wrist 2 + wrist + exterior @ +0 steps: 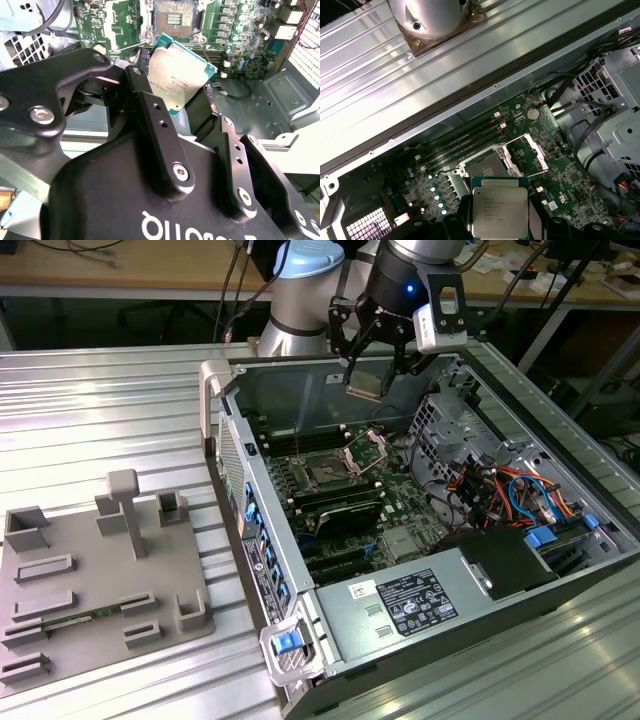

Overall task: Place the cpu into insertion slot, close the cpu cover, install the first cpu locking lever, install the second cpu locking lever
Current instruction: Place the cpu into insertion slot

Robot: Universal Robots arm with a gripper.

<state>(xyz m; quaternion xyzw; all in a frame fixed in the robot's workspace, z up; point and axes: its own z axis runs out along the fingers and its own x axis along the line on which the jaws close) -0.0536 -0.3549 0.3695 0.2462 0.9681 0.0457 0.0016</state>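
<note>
In the exterior view your claw (370, 377) is gripping the cpu (364, 387) over the inside of the case. In the second wrist view it's hanging short of the insertion slot (175, 19). In the first wrist view, be keeping the cpu (500, 212) flat, squaring edges to that slot.

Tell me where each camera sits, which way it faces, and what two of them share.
Exterior view: off the arm, looking into the open computer case; shows the arm and pincer holding the cpu.
First wrist view: on the wrist, facing the insertion slot; shows the arm's base.
Second wrist view: on the wrist, facing along the black fingers.
Both wrist views share the cpu and insertion slot.
</note>
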